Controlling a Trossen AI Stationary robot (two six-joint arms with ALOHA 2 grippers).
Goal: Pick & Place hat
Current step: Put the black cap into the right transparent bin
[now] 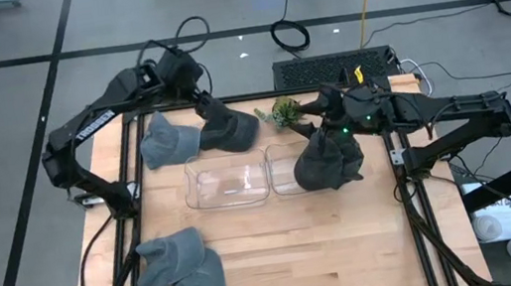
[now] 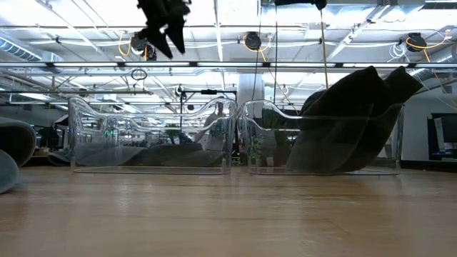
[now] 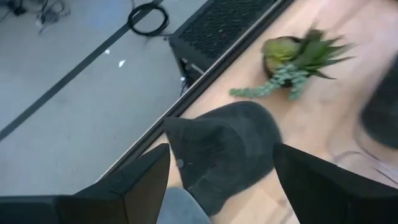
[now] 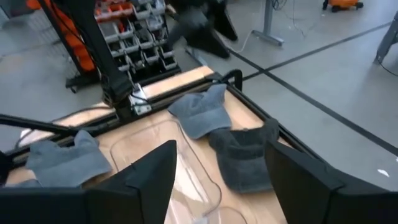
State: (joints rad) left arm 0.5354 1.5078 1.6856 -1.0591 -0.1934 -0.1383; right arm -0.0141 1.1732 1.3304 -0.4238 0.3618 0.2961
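Two clear plastic bins are seen side by side at the middle of the wooden desk (image 1: 302, 257); the left clear plastic bin (image 1: 228, 183) is seen holding nothing, while the right clear plastic bin (image 1: 285, 174) carries a heap of dark grey fabric caps (image 1: 330, 161) that rises above its rim; the right pincer (image 1: 330, 102) is held above that heap, its fingers spread wide with nothing between them; the left pincer (image 3: 221, 180) is poised over a dark charcoal cap (image 1: 230, 126) lying at the far side of the desk, fingers parted wide, the cap not gripped; a lighter grey cap (image 1: 167, 141) lies just beside it; two more grey caps (image 1: 183, 271) are piled at the near left corner; a small green succulent plant (image 1: 283, 111) stands near the far edge.
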